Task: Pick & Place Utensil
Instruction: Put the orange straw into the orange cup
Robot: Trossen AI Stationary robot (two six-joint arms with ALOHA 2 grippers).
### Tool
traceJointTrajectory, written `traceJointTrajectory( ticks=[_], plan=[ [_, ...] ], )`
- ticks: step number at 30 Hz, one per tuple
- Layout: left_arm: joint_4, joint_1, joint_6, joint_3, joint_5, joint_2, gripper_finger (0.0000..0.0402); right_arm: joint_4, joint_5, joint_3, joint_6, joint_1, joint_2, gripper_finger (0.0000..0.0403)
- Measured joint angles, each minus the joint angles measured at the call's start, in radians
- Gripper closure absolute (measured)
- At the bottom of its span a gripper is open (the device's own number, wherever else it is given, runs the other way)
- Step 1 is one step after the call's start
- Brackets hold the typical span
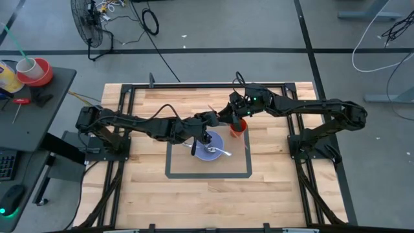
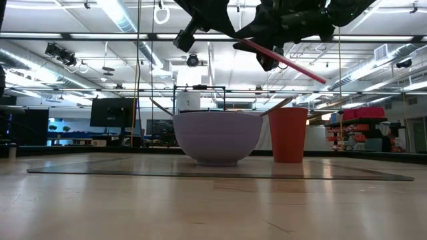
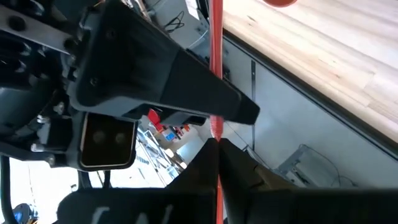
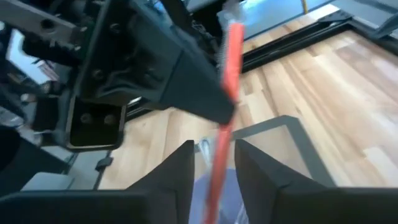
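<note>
My two claws crowd close together above the purple bowl (image 1: pixel 210 146) and the orange cup (image 1: pixel 238 129), which stand just beside each other. A metal utensil (image 1: pixel 223 153) sticks out of the bowl. The wooden table (image 1: pixel 213 200) nearer the front is open.

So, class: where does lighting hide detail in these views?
Low view: bright ceiling lights turn both arms to silhouettes above the bowl and cup. High view: even light, faint shadows on the table. Left wrist view: red utensil shows plainly.
</note>
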State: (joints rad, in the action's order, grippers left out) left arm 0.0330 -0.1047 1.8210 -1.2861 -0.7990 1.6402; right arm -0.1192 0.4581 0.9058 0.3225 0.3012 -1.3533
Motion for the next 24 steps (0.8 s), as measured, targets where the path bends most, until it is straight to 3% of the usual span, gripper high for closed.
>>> traceJointTrajectory(
  ticks=[13, 24],
  plan=[
    [0.000, 0.001, -0.008, 0.000, 0.027, 0.000, 0.0391, 0.001, 0.013, 0.000, 0.002, 0.000, 0.000, 0.0364],
    [0.000, 0.001, -0.053, 0.000, 0.008, 0.000, 0.0365, -0.004, -0.023, 0.000, -0.018, 0.000, 0.000, 0.0379]
  ],
)
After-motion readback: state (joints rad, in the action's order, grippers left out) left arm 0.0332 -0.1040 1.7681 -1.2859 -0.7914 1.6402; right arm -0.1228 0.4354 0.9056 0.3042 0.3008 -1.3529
